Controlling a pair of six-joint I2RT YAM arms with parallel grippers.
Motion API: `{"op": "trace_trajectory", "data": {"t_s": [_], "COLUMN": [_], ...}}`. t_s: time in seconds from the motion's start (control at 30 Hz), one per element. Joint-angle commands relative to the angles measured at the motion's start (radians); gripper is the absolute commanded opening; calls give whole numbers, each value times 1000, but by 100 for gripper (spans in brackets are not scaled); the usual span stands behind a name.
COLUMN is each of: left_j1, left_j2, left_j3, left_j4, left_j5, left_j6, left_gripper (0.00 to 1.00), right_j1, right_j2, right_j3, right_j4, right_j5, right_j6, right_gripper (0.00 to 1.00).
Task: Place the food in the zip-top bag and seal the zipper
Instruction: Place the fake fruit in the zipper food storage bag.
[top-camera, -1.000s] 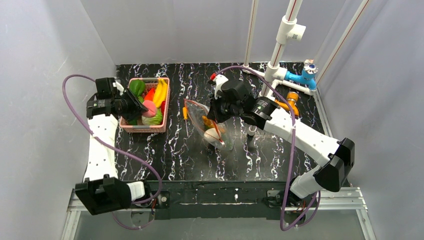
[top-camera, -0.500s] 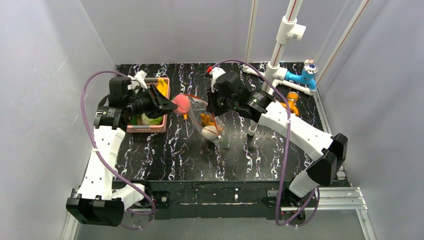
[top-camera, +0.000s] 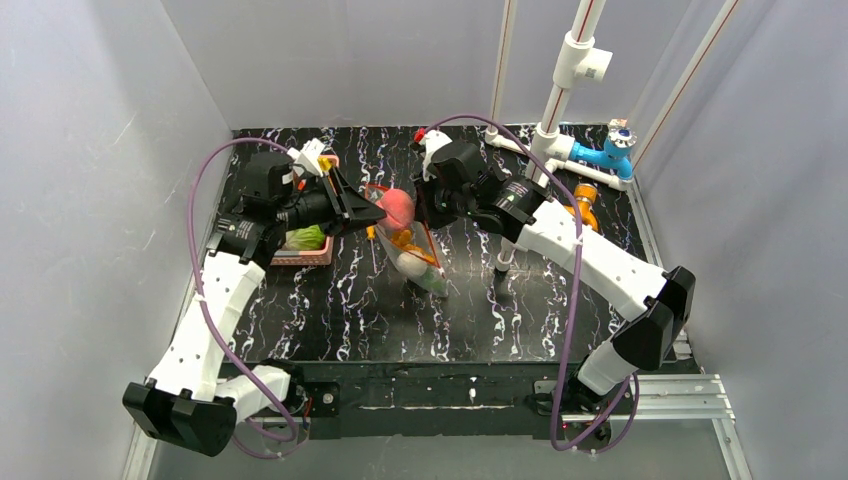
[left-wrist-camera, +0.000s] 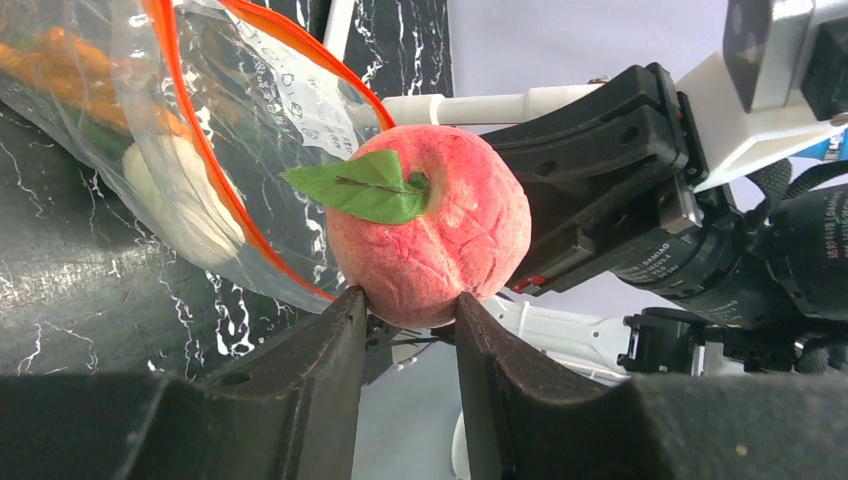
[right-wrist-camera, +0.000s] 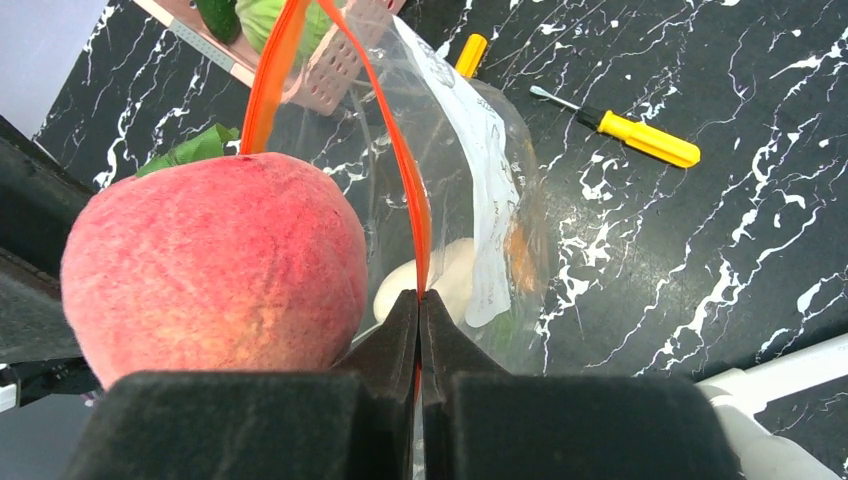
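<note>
The left end effector (left-wrist-camera: 405, 310) is clamping a toy peach (left-wrist-camera: 430, 235) beside the zip-top bag (left-wrist-camera: 250, 150); the right end effector (right-wrist-camera: 419, 305) is pinching its zipper (right-wrist-camera: 408, 200); released off-centre, the peach could fall outside.

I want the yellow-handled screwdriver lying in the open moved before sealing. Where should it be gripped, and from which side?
Take the screwdriver by its yellow handle, straight down from above, closing across its width. It lies flat on the table, apart from the bag, and the handle is its thickest part; the thin metal shaft would likely slip.
</note>
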Motion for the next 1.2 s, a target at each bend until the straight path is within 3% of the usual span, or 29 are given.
{"op": "trace_trajectory", "data": {"t_s": [0.0,0.3,0.87,0.97,1.17], "left_j1": [-5,-5,-145,-175,-199], "left_j2": [-16,-13,193,220,212], "left_j3": [-38,-124,17,28,15], "left_j4": [-7,-125,-87,-77,-92], "left_j5": [-8,-72,-153,-152,-166], "left_j6": [-1,36,-10,-12,23], "left_gripper": [0,0,12,20,53], "right_j1": [-4,-4,0,-1,-1], "right_j2": [-33,-78,-56,-59,-66], "right_j3": [39,-8,-23,-27,-35], "right_j4": [24,67,93,95,100], "right_j5": [29,35,-81,-84,-79], "right_j6": [15,15,5,5,7], "right_gripper": [1,1,1,1,1]}}
